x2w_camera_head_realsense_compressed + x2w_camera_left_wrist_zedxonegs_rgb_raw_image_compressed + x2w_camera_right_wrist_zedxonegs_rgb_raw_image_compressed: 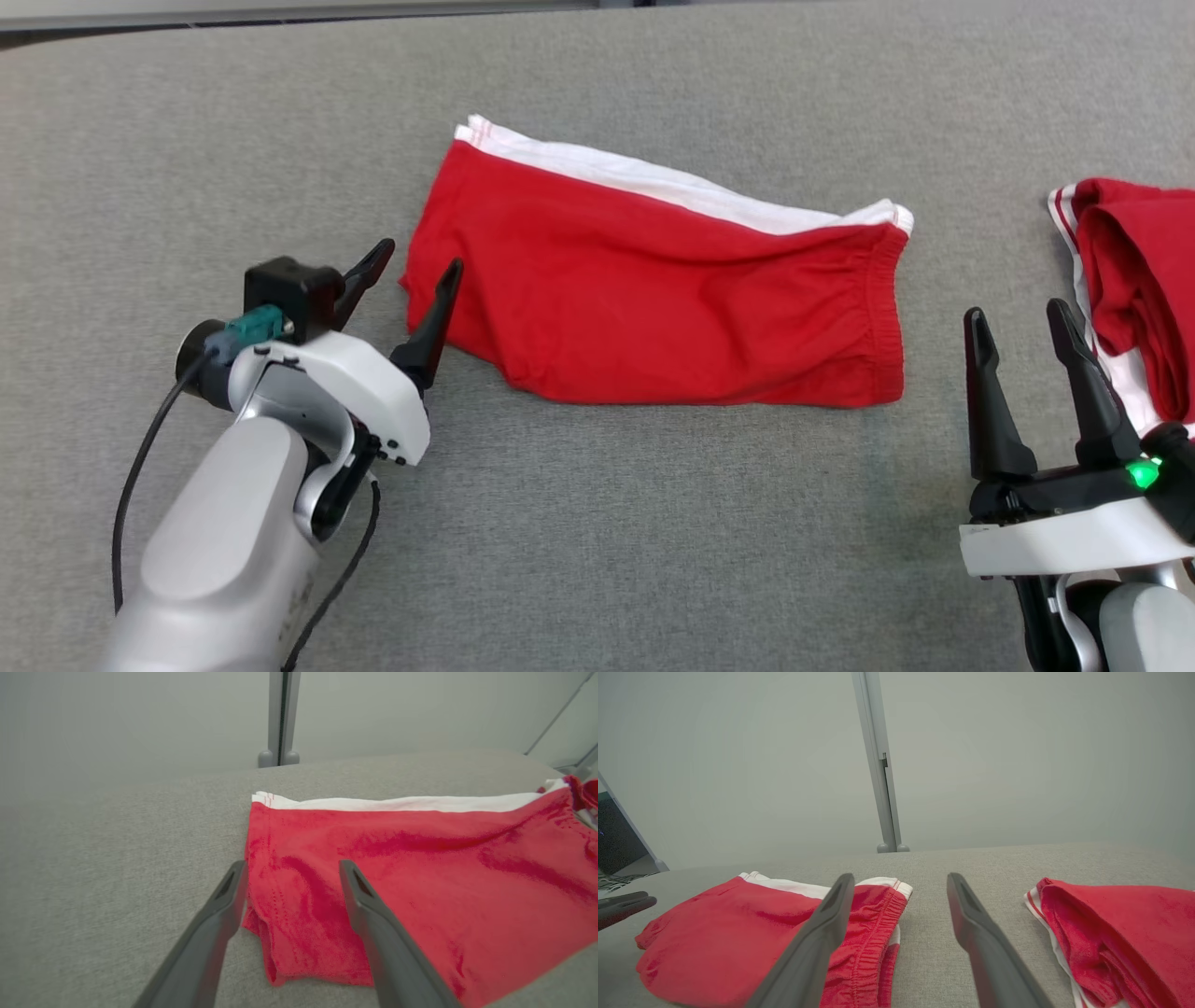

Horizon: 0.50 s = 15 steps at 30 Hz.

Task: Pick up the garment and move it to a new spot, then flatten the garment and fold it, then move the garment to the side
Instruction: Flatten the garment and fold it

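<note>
**Q:** Where are the red shorts?
**A:** They lie folded and mostly flat at the centre of the head view, on a grey fabric-covered table. The gathered elastic waistband is at their right end. A white strip runs along their upper edge.

**Q:** What is closest to them?
**A:** The left gripper is at the left centre of the frame and angled toward the shorts' left end. Its two dark fingers are spread apart and hold nothing. One fingertip is just beside the lower left corner of the cloth, but it is not clear whether it touches. In the left wrist view, one finger lies over red cloth and the other over bare table.

**Q:** And the other arm?
**A:** The right gripper is at the lower right, with its fingers pointing up the frame. They are also spread and empty, clear of the shorts near the waistband end. A green light glows at its base.

**Q:** Is anything else on the table?
**A:** A second garment, red with white trim and bunched up, is at the right edge, just beside the right gripper. In the right wrist view, bare table separates it from the shorts.
</note>
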{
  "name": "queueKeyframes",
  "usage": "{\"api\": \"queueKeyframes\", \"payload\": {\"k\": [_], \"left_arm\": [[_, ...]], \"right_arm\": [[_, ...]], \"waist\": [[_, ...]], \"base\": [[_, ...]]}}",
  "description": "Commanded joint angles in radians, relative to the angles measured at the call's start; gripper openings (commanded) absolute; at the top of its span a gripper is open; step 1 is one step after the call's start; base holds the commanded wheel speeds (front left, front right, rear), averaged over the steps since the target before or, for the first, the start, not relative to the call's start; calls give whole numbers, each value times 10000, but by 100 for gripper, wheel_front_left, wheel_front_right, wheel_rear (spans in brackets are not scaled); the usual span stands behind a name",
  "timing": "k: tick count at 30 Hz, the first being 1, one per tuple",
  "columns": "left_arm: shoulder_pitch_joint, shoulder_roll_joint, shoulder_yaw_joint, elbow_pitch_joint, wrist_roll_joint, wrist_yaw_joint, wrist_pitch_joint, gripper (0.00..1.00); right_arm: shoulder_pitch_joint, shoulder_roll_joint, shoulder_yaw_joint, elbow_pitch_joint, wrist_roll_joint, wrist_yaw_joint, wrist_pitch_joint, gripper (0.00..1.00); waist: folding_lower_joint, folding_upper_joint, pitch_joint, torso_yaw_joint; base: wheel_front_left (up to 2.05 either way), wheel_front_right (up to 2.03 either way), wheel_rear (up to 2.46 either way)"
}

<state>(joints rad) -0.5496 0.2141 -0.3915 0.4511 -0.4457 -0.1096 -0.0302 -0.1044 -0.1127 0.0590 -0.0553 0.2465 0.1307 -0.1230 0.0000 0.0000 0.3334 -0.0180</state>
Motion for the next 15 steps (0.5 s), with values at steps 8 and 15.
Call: {"api": "queueKeyframes", "payload": {"k": [8,15], "left_arm": [[-1677,14,-540,3149,-721,-195,955,100],[-2053,-58,-1583,3941,-1141,-208,1017,0]], "right_arm": [[-188,97,-83,93,-55,-2,-198,100],[-212,139,-208,73,50,-2,-146,100]], "waist": [[0,0,647,-460],[0,0,648,-369]], "base": [[0,0,0],[0,0,0]]}}
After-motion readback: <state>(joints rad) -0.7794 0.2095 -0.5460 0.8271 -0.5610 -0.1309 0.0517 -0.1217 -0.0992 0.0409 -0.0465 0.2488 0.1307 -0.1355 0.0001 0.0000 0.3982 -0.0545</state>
